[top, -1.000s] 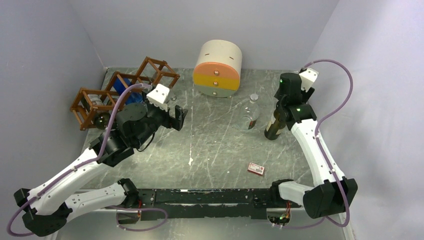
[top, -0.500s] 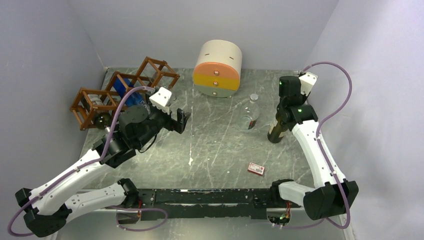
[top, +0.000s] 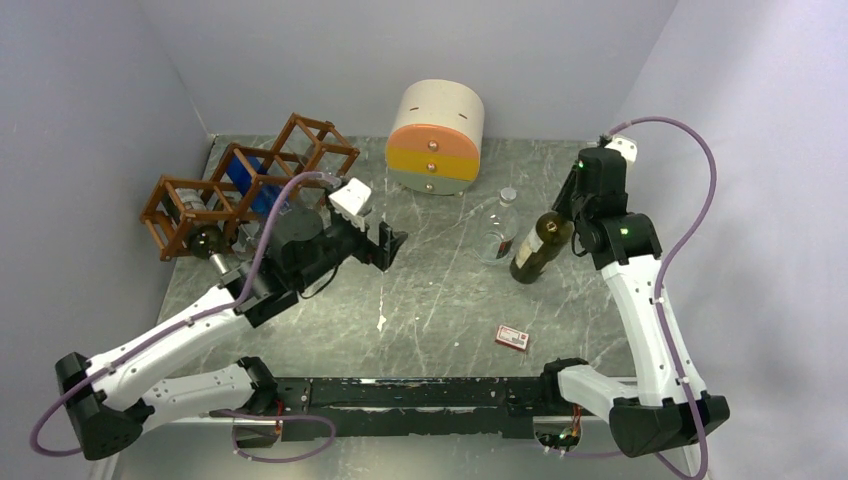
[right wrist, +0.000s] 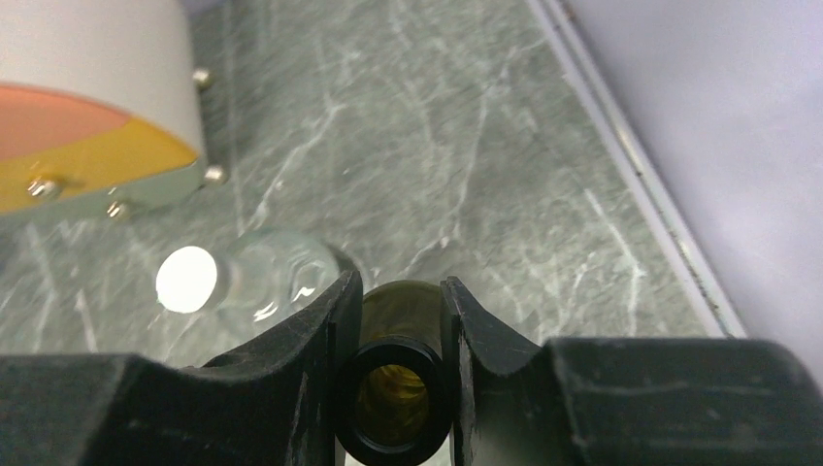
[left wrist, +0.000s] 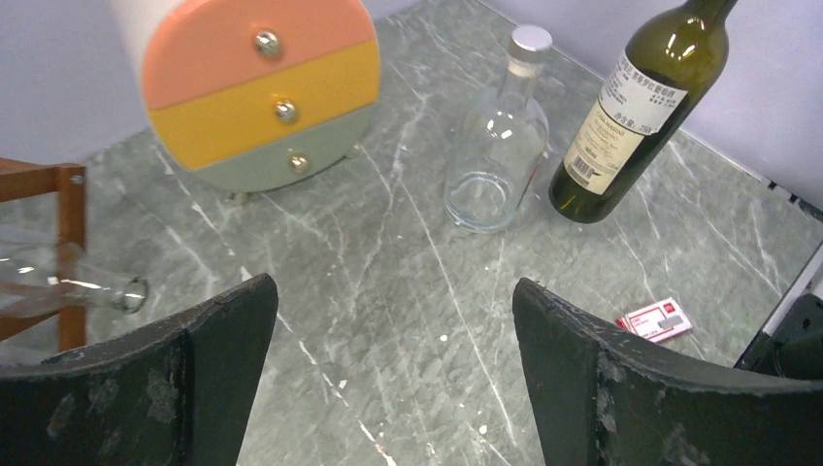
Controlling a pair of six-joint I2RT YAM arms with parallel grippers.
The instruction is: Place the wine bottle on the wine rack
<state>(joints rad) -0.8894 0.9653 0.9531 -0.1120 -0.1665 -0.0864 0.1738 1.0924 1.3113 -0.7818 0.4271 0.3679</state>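
**Bottle gripped, rack not yet reached**

Nearest: small red-and-white box (top: 512,338), well apart from the wine rack (top: 250,180). Left hand (top: 385,245) hovers just beside the rack, fingers spread wide, holding nothing. Right hand (right wrist: 398,330) is clamped on the neck of the wine bottle (top: 532,246). The bottle is tilted, well apart from the rack on the right arm's side; cannot tell whether its base touches the worktop (top: 430,300). Judged: grasp done; carrying across and seating in an open cell remain.
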